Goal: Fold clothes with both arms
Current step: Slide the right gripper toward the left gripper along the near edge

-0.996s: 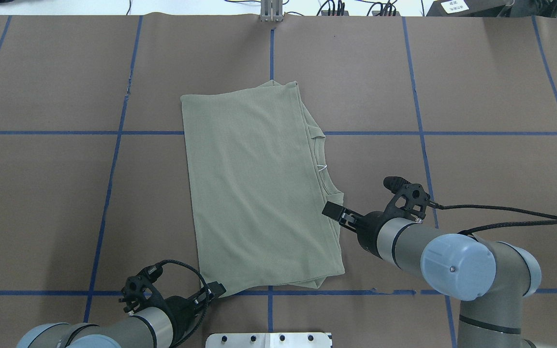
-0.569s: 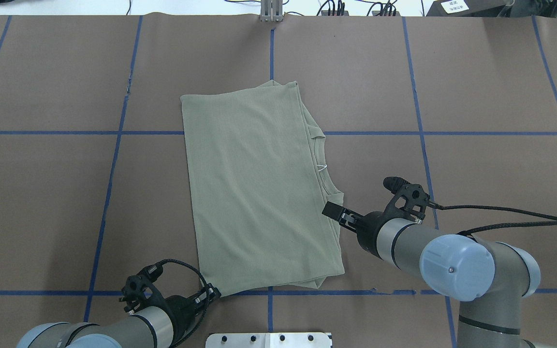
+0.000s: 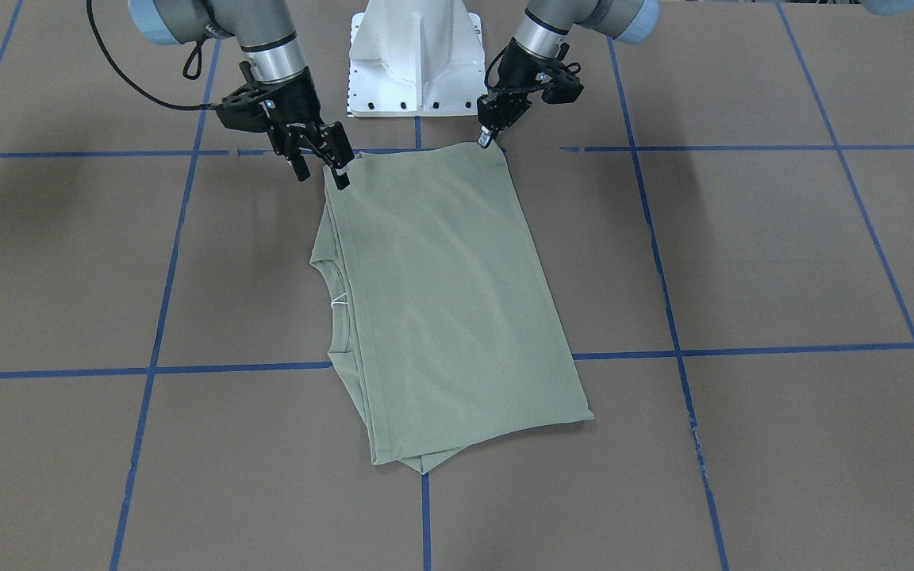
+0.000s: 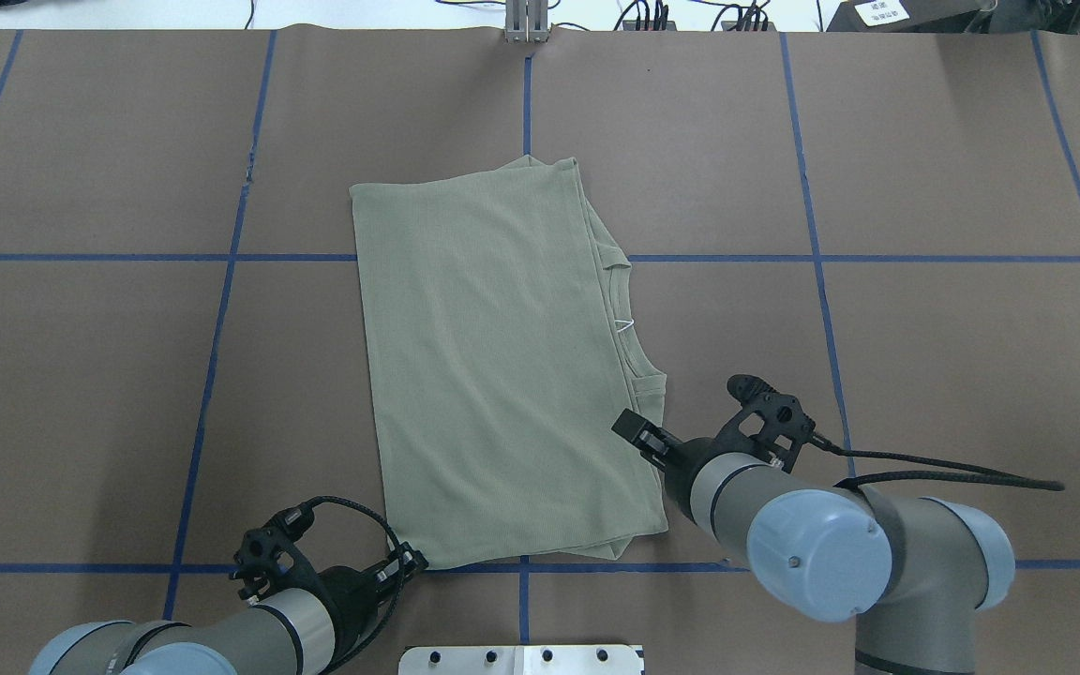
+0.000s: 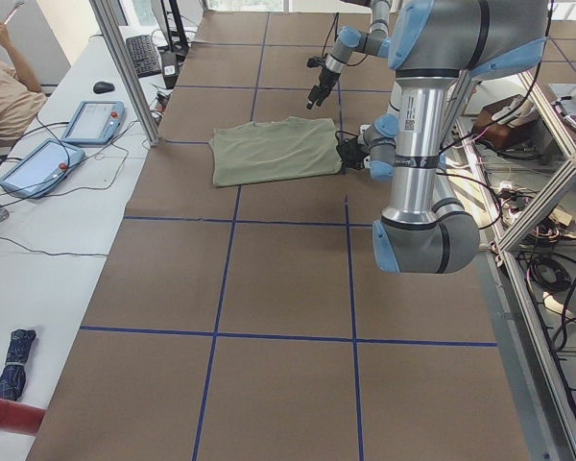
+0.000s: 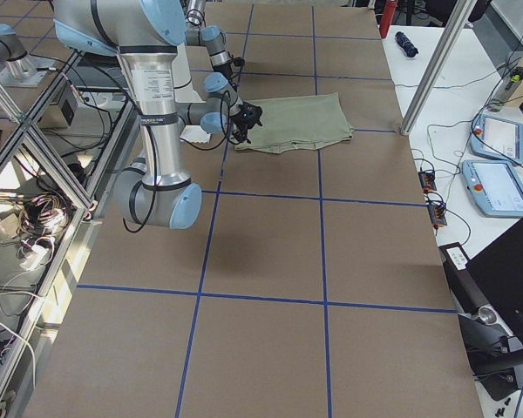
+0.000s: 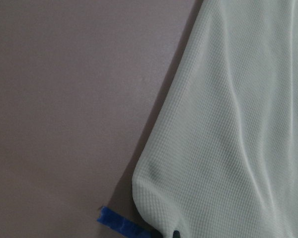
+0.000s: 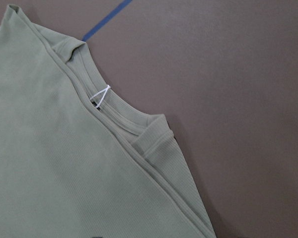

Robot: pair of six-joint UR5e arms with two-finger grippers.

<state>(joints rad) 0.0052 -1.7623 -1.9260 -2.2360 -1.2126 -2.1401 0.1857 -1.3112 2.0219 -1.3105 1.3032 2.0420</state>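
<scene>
Looking from across the worktop point(image 3: 743, 254), I see the sage-green shirt point(image 3: 441, 293) folded into a long flat rectangle around the middle, one short end toward the edge where my base stands. Its ribbed collar point(image 3: 336, 311) and white label loop point(image 3: 339, 300) peek out along one long side, with stacked layers showing at the far corner. My left end effector point(image 3: 488, 139) is clenched on the shirt's corner at the base-side end. My right end effector point(image 3: 320, 165) hangs released, fingers spread, just beside the collar side near that same end.

From overhead, the right end effector has drawn back along the collar side toward the base-side edge since a moment ago. The left one sits where it was, and the shirt has not shifted.

Both side views show only a small flat green rectangle between my arms.

My left wrist camera shows fine waffle knit and a rounded corner casting a shadow, just beside blue tape point(image 7: 121, 224). My right wrist camera shows the collar, the loop and layered fold edges.
</scene>
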